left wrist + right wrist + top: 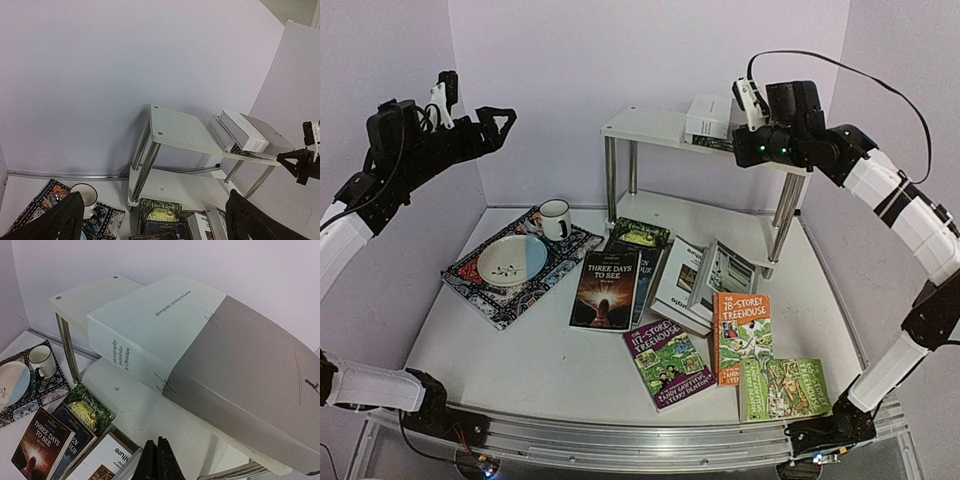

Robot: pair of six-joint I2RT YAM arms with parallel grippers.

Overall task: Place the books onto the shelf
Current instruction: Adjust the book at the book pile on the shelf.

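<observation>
The white shelf [655, 125] stands at the back with a thick white and grey book [708, 115] lying flat on its top board [85, 300]. My right gripper [159, 460] is shut on nothing, just in front of that book [200, 350] and above the lower board. It hangs at the shelf's right end [748, 140]. More books lie on the table: "Three Days to See" [606, 290], a purple Treehouse [668, 363], an orange one [742, 335], a green one [782, 388] and a white one [682, 280]. My left gripper [498, 118] is open and raised high at the left, holding nothing [155, 220].
A patterned mat [470, 290] at the left carries a plate [512, 260] and a white mug [555, 218]. A green "Alice's" book [161, 210] lies at the foot of the shelf's chrome legs [142, 170]. Walls close in behind and on both sides.
</observation>
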